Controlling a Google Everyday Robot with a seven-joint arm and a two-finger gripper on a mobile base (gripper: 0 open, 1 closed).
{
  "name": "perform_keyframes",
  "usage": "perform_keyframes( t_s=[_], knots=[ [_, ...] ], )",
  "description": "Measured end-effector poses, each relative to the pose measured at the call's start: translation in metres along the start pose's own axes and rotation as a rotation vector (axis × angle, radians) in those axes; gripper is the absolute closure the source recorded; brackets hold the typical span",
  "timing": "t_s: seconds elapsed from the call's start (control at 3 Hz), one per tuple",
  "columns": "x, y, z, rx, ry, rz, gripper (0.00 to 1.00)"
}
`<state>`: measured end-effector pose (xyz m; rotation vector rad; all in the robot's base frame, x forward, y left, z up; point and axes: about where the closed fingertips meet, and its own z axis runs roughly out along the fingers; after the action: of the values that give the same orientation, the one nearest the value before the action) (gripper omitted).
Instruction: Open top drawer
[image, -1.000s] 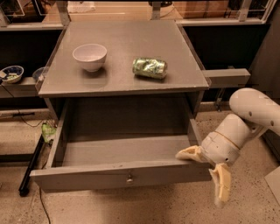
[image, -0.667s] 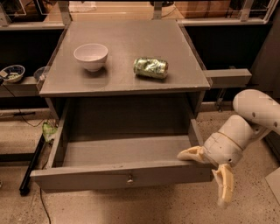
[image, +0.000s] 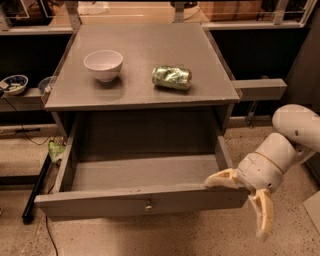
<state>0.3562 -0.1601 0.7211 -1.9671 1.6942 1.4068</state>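
Top drawer (image: 100, 206) stands pulled well out of the grey cabinet, its deep box open to view and nothing seen inside; small metal knob (image: 148, 204) at centre of the front, free of any grasp.

Gripper (image: 235, 207) sits at the drawer's right front corner, to the right of the knob; jaws spread wide and holding nothing; one finger lies along the corner's top edge, contact there cannot be told; the other points down toward the floor.

On the cabinet top (image: 150, 45): white bowl (image: 103, 64) at left; crushed green can (image: 172, 77) on its side to its right, well apart.

Judgement: opening step looks done or all but done; next move calls for drawing the arm clear to the right without nudging the front back in.
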Motion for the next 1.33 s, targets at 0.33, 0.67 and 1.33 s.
perform_keyframes(
  t_s=[0.33,0.67,1.33],
  knots=[
    [0.008,0.023,-0.007,0.014,-0.052,-0.062,0.00],
    [0.022,0.039,-0.017,0.063,-0.103,-0.083,0.00],
    [0.016,0.013,-0.026,0.193,-0.014,-0.048,0.00]
  ],
)
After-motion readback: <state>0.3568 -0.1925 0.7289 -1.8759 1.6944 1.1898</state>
